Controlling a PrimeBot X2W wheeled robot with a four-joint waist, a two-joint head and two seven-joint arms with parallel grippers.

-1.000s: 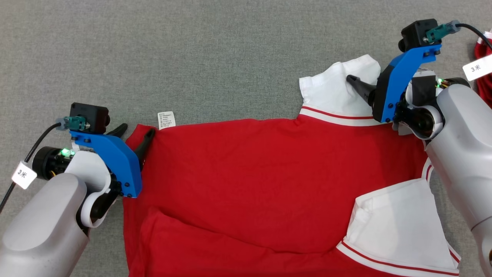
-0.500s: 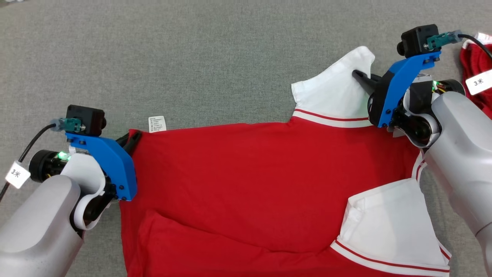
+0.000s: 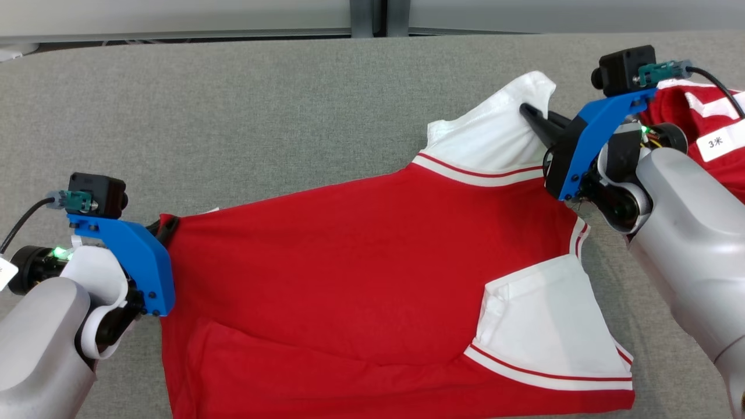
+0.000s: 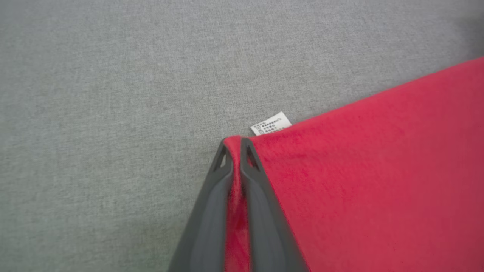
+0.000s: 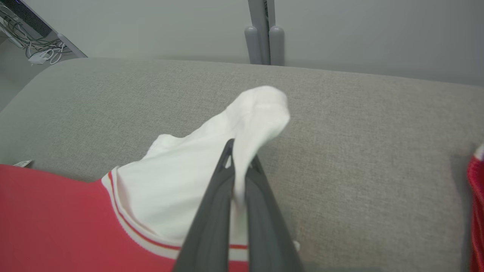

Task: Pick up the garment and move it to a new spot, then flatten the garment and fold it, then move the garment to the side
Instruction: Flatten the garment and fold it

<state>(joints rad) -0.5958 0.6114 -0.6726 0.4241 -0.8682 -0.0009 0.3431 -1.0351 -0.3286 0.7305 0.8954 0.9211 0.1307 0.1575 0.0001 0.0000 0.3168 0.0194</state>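
- Left gripper (image 3: 165, 226) (image 4: 235, 145): at the lower left of the head view, on a pale forearm under a blue camera bracket (image 3: 137, 265). Its two dark fingers are pressed almost together and pinch the far-left corner of the red shirt. The left wrist view shows a ridge of red cloth caught between them.
- Care label (image 4: 271, 124) (image 3: 210, 210): white and printed. It pokes out from under the shirt's far edge, just beside the left fingertips.
- Red shirt (image 3: 349, 262) (image 4: 378, 170) (image 5: 45, 211): spread over the middle of the grey fabric surface (image 3: 262, 116). Its far edge is stretched between the two grippers and slants up to the right. A long fold crosses the lower left, and the near edge runs off the bottom of the head view.
- Grey post (image 3: 368, 17) (image 5: 264, 34): upright behind the surface's back edge.
- Lower white sleeve (image 3: 541, 320): lies folded in over the red body at the right and has red-striped trim.
- Upper white sleeve (image 3: 489, 139) (image 5: 181, 189): at the far-right corner, drawn up to a peak, with its tip flopped over the fingers.
- Right gripper (image 3: 527, 112) (image 5: 240, 153): at the upper right, its fingers clamped together on the upper white sleeve.
- Second red garment (image 3: 695, 113) (image 5: 477, 211): at the far right behind the right wrist, apart from the shirt.
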